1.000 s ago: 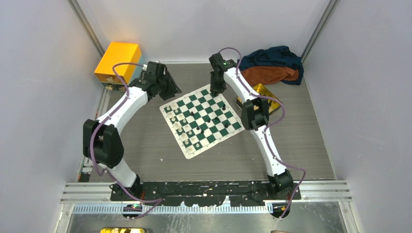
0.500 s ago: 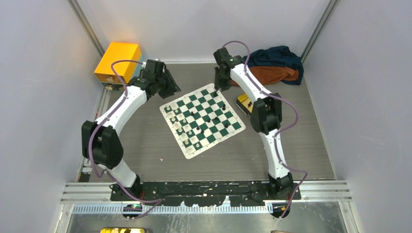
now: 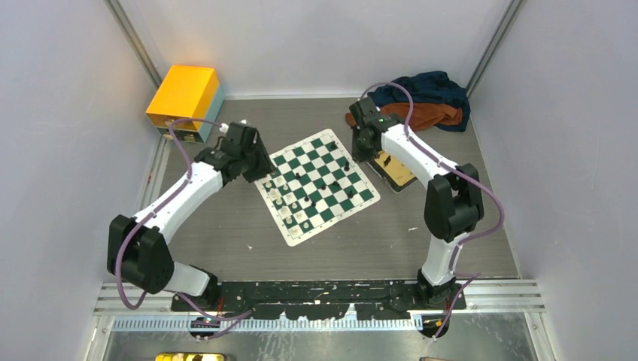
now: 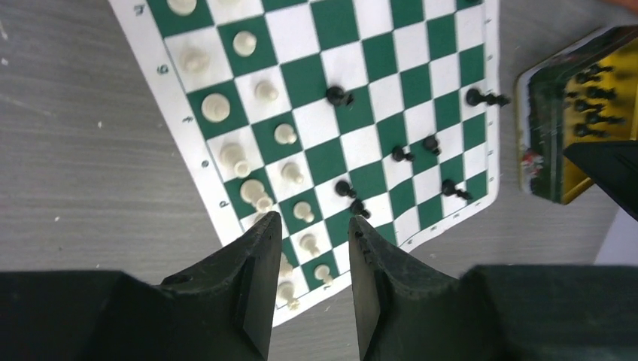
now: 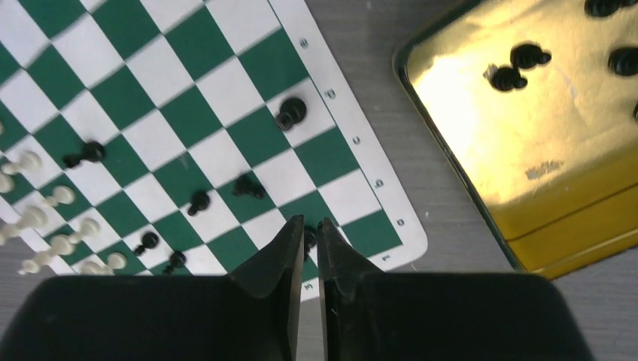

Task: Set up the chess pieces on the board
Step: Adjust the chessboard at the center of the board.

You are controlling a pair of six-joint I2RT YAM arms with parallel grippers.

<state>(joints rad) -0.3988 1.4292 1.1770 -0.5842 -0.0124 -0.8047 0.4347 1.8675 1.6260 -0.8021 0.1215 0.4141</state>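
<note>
Right jaws: standing nearly together with only a slit between them, hovering over the right edge of the board. A dark piece is showing at their tips. I cannot tell whether it is being pinched or is just sitting on the square below.
Left jaws: standing apart with nothing between them, hanging over the board's left corner.
Cream pieces: sitting in two rows along the board's left side, just beyond the left jaws.
Black pieces on board: sitting scattered over the middle and right squares, in no row. All seem to be standing upright.
Gold tin: lying just beside the board on its right, with a strip of counter showing between them.
Black pieces in tin: lying loose on the tin's floor, waiting to be moved.
Far corners: a yellow box is sitting far left and bunched cloths far right, both well apart from the board.
Step in hand: the cream side is looking largely set. The right arm seems to be fetching the next black piece.
Next move: this is calling for the right jaws to spread, swing right over the tin, drop onto one piece clear of its neighbours and close on it. The piece then needs carrying to the board's right rows.
</note>
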